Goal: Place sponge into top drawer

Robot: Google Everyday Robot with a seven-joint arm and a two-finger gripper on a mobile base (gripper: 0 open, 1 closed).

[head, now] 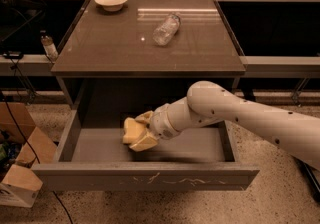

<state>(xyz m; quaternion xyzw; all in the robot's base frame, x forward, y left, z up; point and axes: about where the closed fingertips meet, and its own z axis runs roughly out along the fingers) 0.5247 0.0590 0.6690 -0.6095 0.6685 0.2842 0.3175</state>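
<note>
The top drawer (145, 177) is pulled wide open below the tabletop, and its scratched grey front panel faces me. My gripper (138, 136) is inside the drawer, left of its middle and low over the floor. It is opening around the yellow sponge (131, 130), which sits between the pale yellow fingers (145, 143). The white arm reaches in from the right, over the drawer's right wall. I cannot tell whether the sponge touches the drawer floor.
On the brown tabletop (110, 48) a white bowl (111, 0) stands at the back left and a clear plastic bottle (166, 29) lies on its side near the middle. Cardboard boxes (19, 180) and cables are on the floor at the left. A small bottle (48, 46) stands on a ledge to the left.
</note>
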